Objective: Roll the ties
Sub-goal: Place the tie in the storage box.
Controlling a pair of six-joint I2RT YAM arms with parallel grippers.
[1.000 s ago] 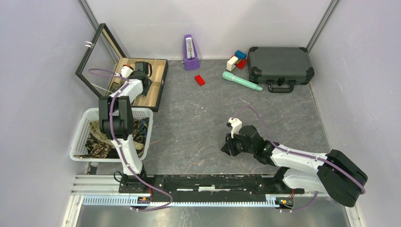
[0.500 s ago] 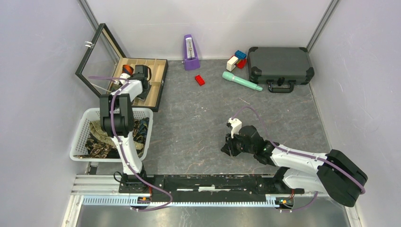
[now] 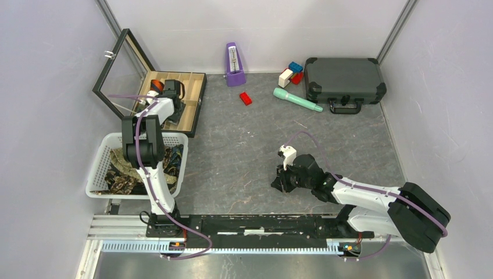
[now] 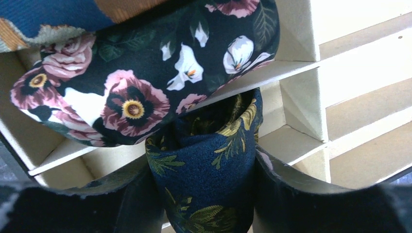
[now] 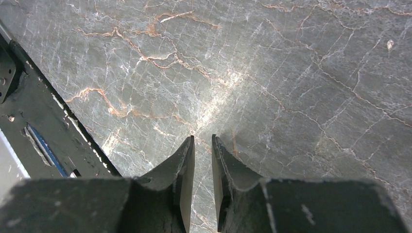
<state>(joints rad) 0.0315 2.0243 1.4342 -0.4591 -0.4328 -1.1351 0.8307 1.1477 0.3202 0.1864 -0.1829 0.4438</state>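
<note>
While left jaws open around the navy tie (image 4: 206, 165), perhaps touching a floral roll (image 4: 126, 82), right jaws sit closed.

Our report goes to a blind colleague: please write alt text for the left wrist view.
The left gripper opens around a rolled navy tie with yellow-green leaves at a compartment of a pale divided box. Just beyond it, a rolled black floral tie with pink flowers sits in the box.

left arm: wrist rolls, left gripper (image 3: 172, 88) shifts slightly nearer over the wooden box (image 3: 195, 102) | orange tie roll (image 3: 156, 85) now uncovered beside it | right gripper (image 3: 280, 181): stays in place over the tabletop (image 3: 244, 139)
</note>
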